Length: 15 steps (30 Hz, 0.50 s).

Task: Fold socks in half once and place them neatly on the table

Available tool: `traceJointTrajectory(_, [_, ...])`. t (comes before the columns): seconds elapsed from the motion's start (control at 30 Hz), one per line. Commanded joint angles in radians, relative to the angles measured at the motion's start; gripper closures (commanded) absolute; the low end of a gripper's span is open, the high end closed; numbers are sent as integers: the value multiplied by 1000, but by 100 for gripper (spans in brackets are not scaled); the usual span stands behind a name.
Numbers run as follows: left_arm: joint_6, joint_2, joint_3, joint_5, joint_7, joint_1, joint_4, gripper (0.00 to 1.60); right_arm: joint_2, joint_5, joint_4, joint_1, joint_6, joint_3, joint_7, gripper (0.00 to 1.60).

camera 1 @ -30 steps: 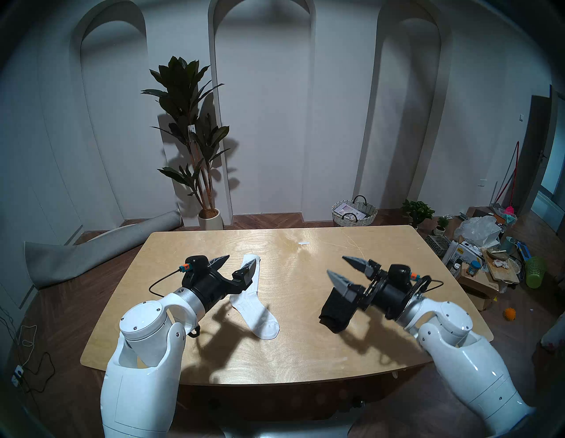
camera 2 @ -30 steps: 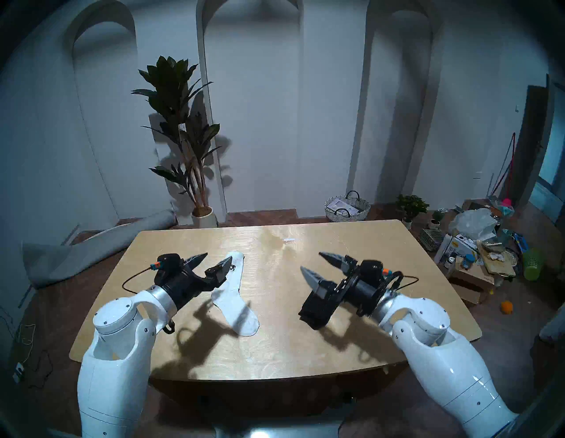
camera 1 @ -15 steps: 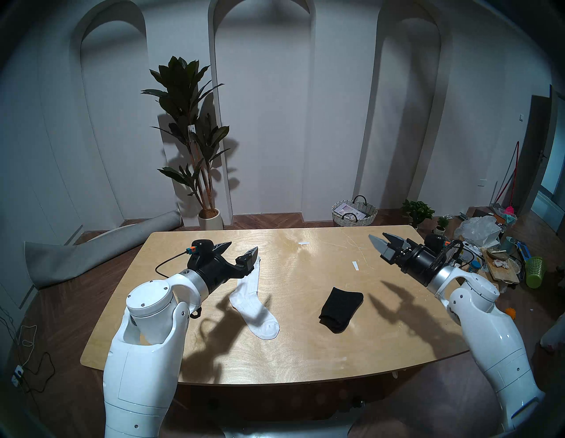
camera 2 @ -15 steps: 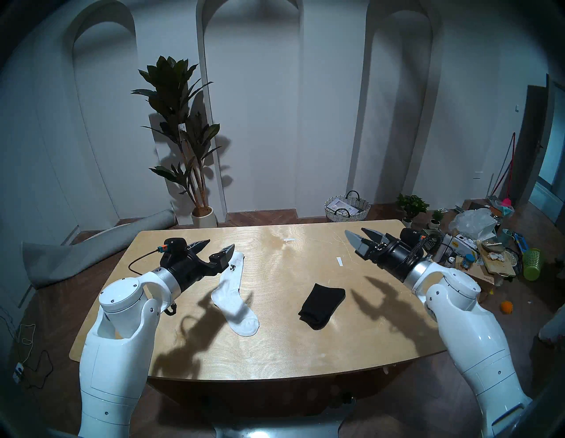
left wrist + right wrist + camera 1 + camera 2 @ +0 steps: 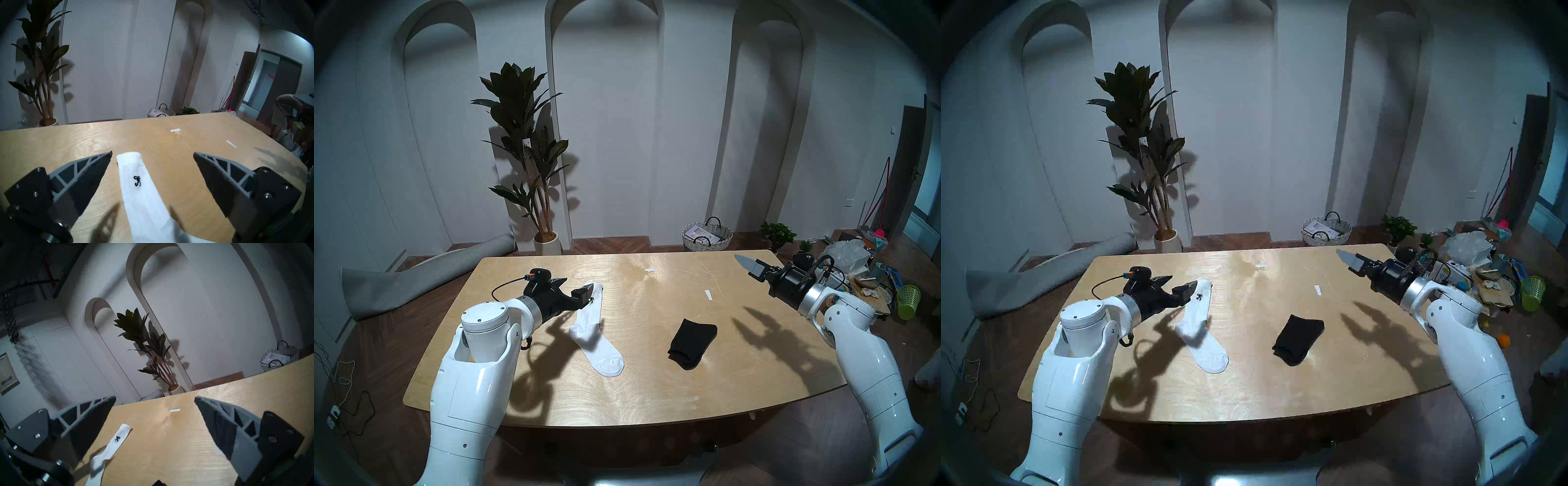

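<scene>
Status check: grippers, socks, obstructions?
Left gripper open, raised near white sock cuff. Right gripper open, empty. Black sock folded. Nothing obstructing.

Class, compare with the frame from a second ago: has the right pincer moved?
Yes. The right pincer has swung right and farther back, away from the folded black sock, toward the table's far right corner.

My two arms wear glossy white shells with small dark screws, each ending in a brushed silver wrist ring and a black cylindrical housing. The left end effector [image 5: 573,286] carries black mounts dotted with silver screws and grey fingers [image 5: 79,167] with triangular lattice ribbing tapering to points. A black wrist camera with an orange-and-teal plug sits at its 12 o'clock, trailing a thin black cable. The right end effector [image 5: 746,263] matches, with braided black cabling looping at its 2 o'clock.
</scene>
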Motion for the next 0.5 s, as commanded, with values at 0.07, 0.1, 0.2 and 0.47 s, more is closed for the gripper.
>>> traceJointTrajectory(0.07, [20, 44, 0, 5, -36, -106, 63, 0, 8, 78, 4, 57, 109, 1, 18, 0])
traceJointTrajectory(0.1, [24, 46, 1, 6, -42, -114, 73, 0, 8, 86, 7, 59, 125, -1, 20, 0])
traceJointTrajectory(0.2, [33, 52, 4, 7, -56, -135, 96, 0, 11, 103, 18, 62, 168, -8, 24, 0])
traceJointTrajectory(0.47, [55, 68, 15, 10, -92, -187, 148, 0, 16, 145, 56, 78, 279, -24, 33, 0])
